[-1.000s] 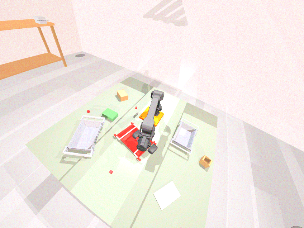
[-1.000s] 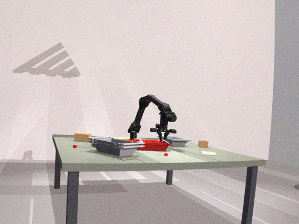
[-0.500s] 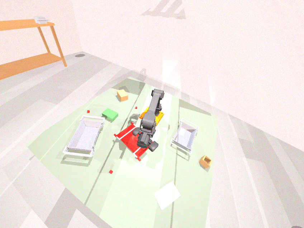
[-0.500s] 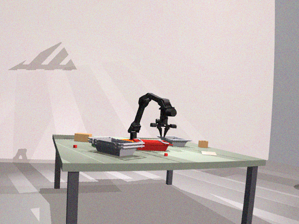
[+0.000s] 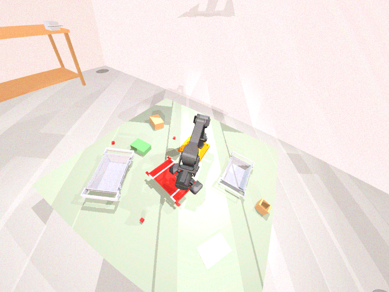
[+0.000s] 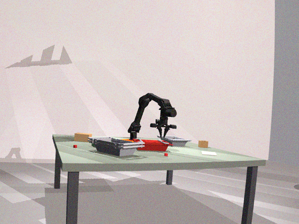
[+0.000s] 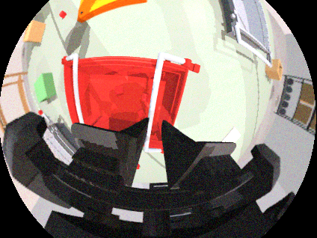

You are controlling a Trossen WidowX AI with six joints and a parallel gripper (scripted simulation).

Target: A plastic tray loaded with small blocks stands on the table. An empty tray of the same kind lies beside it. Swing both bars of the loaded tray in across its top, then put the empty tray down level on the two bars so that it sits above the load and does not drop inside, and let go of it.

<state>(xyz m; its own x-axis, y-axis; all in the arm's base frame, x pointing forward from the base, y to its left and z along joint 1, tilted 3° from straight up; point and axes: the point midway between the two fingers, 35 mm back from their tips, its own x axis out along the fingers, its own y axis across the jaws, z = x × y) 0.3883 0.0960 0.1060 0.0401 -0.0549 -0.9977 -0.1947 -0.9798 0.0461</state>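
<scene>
Low-centre in the wrist view, the white bar (image 5: 173, 199) (image 6: 165, 142) (image 7: 155, 101) is straddled by the gripper (image 5: 185, 179) (image 6: 162, 137) (image 7: 155, 122), fingers slightly parted, nothing grasped — it could be dragged askew if snagged during lifting.

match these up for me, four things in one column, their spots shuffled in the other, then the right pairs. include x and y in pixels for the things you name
1. green rectangular block (image 5: 141, 146) (image 7: 45, 87)
2. small open-topped orange box (image 5: 263, 207) (image 6: 203, 143) (image 7: 274, 69)
3. flat white square sheet (image 5: 213, 249) (image 6: 208, 153)
4. yellow-orange plate (image 5: 204, 152) (image 7: 98, 10)

A. under the black arm (image 5: 190, 154) (image 6: 137, 115)
B. near the larger pale tray (image 5: 109, 176), between it and the solid orange block (image 5: 157, 123) (image 6: 82, 137)
C. near the smaller pale tray (image 5: 237, 174)
D. lying flat on the pale green tabletop (image 5: 175, 251) (image 6: 140, 161)

Pairs: 1-B; 2-C; 3-D; 4-A
</scene>
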